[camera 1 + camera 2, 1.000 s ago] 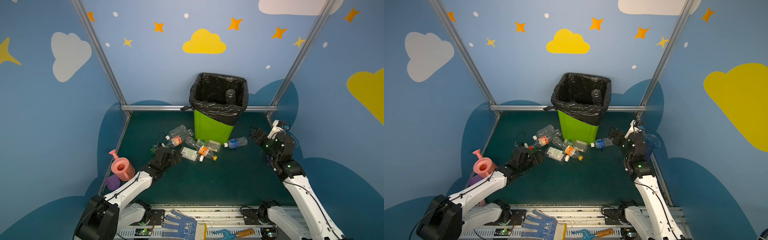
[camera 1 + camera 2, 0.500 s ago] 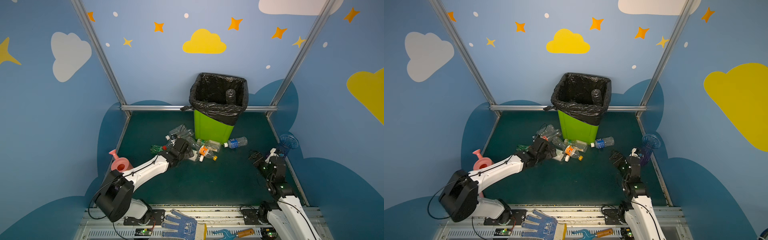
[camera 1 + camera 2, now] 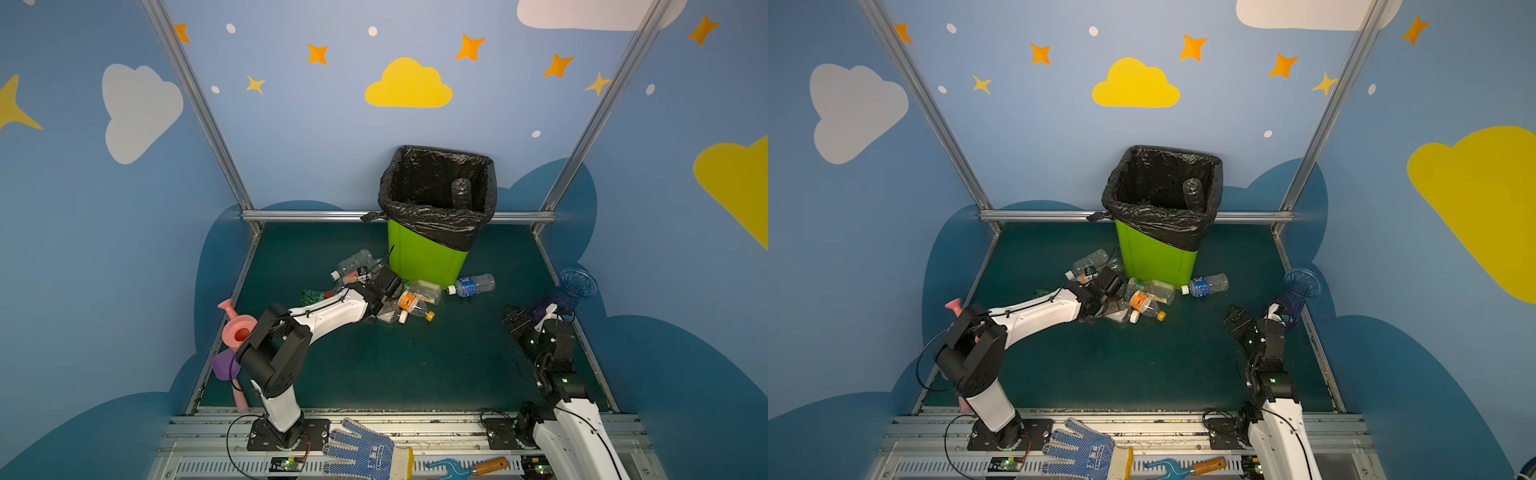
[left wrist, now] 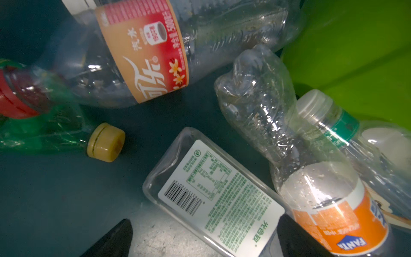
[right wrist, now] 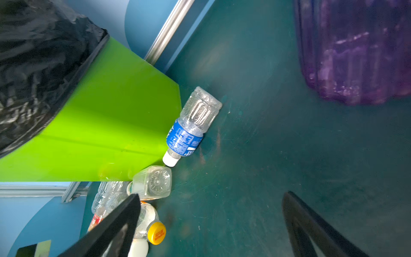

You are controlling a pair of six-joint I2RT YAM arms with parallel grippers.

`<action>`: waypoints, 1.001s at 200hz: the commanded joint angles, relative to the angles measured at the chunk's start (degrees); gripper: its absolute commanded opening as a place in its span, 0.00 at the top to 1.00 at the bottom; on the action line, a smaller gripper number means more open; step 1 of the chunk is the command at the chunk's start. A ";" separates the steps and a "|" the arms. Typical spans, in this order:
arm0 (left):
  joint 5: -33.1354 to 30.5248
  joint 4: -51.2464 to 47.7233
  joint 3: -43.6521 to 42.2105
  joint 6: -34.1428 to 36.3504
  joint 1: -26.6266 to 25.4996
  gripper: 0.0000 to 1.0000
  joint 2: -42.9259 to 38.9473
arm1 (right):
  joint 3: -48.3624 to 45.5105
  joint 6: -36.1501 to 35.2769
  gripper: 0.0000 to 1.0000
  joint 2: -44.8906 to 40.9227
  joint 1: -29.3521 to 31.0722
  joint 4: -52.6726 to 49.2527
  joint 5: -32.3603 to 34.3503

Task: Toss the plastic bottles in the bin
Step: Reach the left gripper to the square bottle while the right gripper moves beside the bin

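Note:
The lime-green bin [image 3: 428, 257] [image 3: 1154, 257] with a black bag stands at the back; one bottle [image 3: 460, 193] leans inside it. Several plastic bottles lie in a pile at its front left. My left gripper [image 3: 384, 306] [image 4: 204, 235] is low over that pile, open. Its fingers straddle a flat clear bottle with a white, green-printed label [image 4: 213, 195], beside an orange-labelled bottle [image 4: 333, 211] [image 3: 409, 301]. A blue-labelled bottle [image 3: 471, 286] [image 5: 189, 131] lies against the bin's right corner. My right gripper [image 3: 513, 318] [image 5: 211, 222] hangs open over bare mat, well short of that bottle.
A blue-purple vase [image 3: 571, 286] [image 5: 355, 55] stands by the right rail, close behind my right wrist. A pink watering can [image 3: 237, 328] sits at the left edge. A big red-and-orange-labelled bottle [image 4: 144, 51] and a green bottle [image 4: 44, 133] lie beyond my left fingers. A glove [image 3: 365, 451] lies in front.
My left arm has stretched forward and right into the bottle pile. My right arm has drawn back and down from beside the blue-labelled bottle to the mat's right side.

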 commanded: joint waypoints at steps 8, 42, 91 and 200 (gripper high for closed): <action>-0.68 -2.69 2.23 -5.97 0.03 0.00 2.00 | -1.55 -0.44 0.02 1.20 -2.01 1.56 -3.06; 0.79 -2.04 2.94 -11.32 0.29 0.00 2.99 | -1.92 -0.48 0.02 1.99 -4.74 2.69 -5.56; 3.28 -0.21 1.34 -18.62 1.56 0.00 2.94 | -2.93 0.03 0.02 2.69 -7.44 3.46 -7.84; 5.17 1.69 0.92 -23.78 3.41 0.00 6.10 | -4.17 0.31 0.02 4.04 -10.80 4.56 -10.98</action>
